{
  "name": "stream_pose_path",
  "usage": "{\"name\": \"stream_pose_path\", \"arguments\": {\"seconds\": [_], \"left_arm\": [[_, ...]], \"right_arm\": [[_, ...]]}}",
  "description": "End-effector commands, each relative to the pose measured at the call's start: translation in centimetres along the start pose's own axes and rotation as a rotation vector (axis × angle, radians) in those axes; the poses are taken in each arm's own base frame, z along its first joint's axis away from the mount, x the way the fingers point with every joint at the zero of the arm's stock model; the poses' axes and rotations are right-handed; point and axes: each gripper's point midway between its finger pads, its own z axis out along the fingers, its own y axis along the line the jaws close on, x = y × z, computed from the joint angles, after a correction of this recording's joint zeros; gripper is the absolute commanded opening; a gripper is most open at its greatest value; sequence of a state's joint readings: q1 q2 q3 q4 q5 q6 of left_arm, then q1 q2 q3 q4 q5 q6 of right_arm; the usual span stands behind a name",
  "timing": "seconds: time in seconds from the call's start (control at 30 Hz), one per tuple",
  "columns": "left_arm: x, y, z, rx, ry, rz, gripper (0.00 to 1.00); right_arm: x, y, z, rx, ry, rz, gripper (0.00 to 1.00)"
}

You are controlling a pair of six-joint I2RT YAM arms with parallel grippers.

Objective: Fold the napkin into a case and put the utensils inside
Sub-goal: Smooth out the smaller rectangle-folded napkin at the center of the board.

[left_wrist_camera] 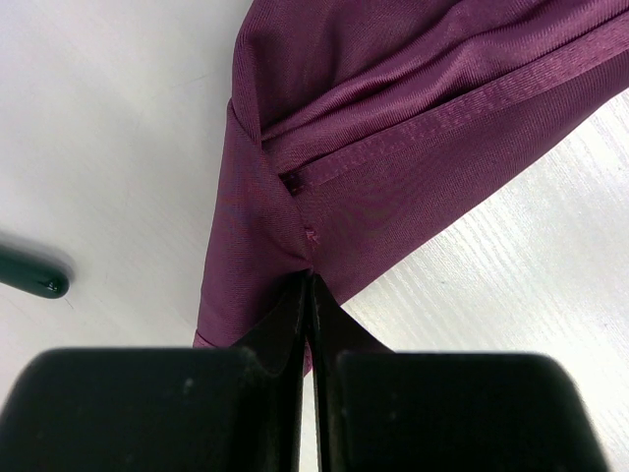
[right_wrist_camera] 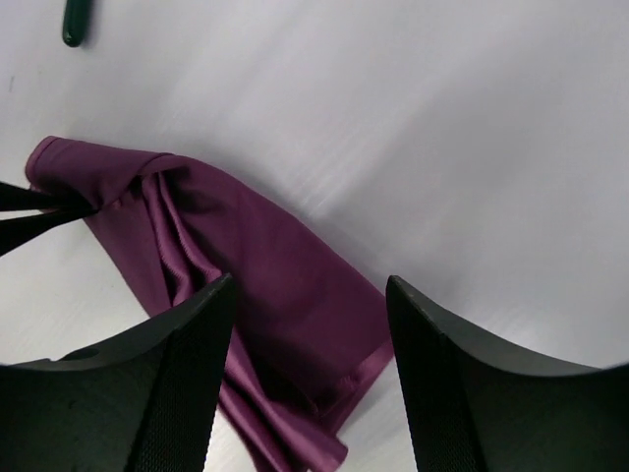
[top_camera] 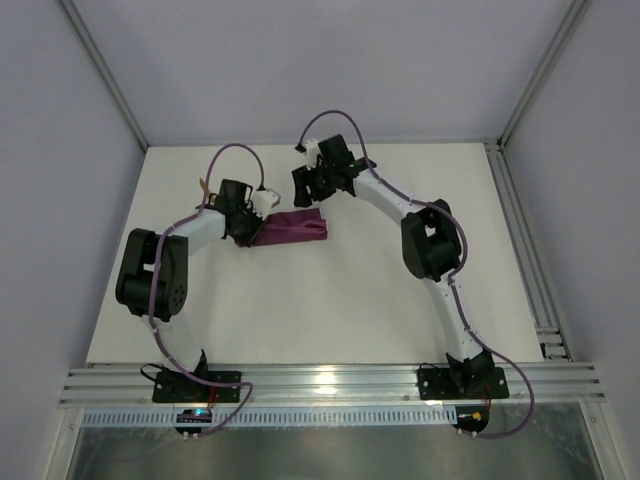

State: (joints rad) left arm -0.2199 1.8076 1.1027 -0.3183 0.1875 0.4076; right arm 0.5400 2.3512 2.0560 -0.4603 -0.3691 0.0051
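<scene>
Napkin [top_camera: 292,228] is lying bunched as a short lumpy strip on the worktop [top_camera: 330,300], left of centre and toward the far side. The left gripper [top_camera: 247,226] is sitting at its left end; the right gripper [top_camera: 312,186] is hovering just beyond its far right corner, not touching cloth. Utensils are not showing clearly here.

Left wrist view: the left gripper [left_wrist_camera: 308,285] is pressing its jaws together, clamped on one corner of the napkin [left_wrist_camera: 393,147]; hems and creases are fanning away from the pinch, so several layers are twisting there. A dark utensil handle [left_wrist_camera: 37,282] is poking in at the left, lying on the worktop apart from the cloth.

Right wrist view: the right gripper [right_wrist_camera: 310,295] is hanging with its jaws apart and nothing between them, above the near hemmed end of the napkin [right_wrist_camera: 265,285]; the other arm's fingers [right_wrist_camera: 39,206] are pinching the far end. The utensil handle [right_wrist_camera: 76,22] is peeking in at the top edge, well apart.

Judgement: the cloth is nowhere near a flat case yet. The right gripper is probably lining up a regrasp. It should take only the free hemmed corner, not the bunch, then draw it away from the left pinch to flatten the layers before folding; the left clamp should be staying firm, and the pull should be steering clear of the handle.
</scene>
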Motion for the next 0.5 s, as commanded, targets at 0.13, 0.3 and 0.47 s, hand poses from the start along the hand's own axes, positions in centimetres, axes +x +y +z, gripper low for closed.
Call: {"name": "stream_pose_path", "arguments": {"seconds": [0.13, 0.3, 0.47], "left_arm": [[2.1, -0.9, -0.4, 0.033, 0.054, 0.007, 0.00], [2.1, -1.0, -0.5, 0.040, 0.053, 0.014, 0.00], [2.0, -0.8, -0.5, 0.032, 0.054, 0.010, 0.00]], "right_arm": [[-0.7, 2.7, 3.0, -0.182, -0.003, 0.194, 0.67], [2.8, 1.7, 4.5, -0.138, 0.076, 0.269, 0.66], [5.3, 2.1, 4.6, -0.151, 0.151, 0.304, 0.33]]}}
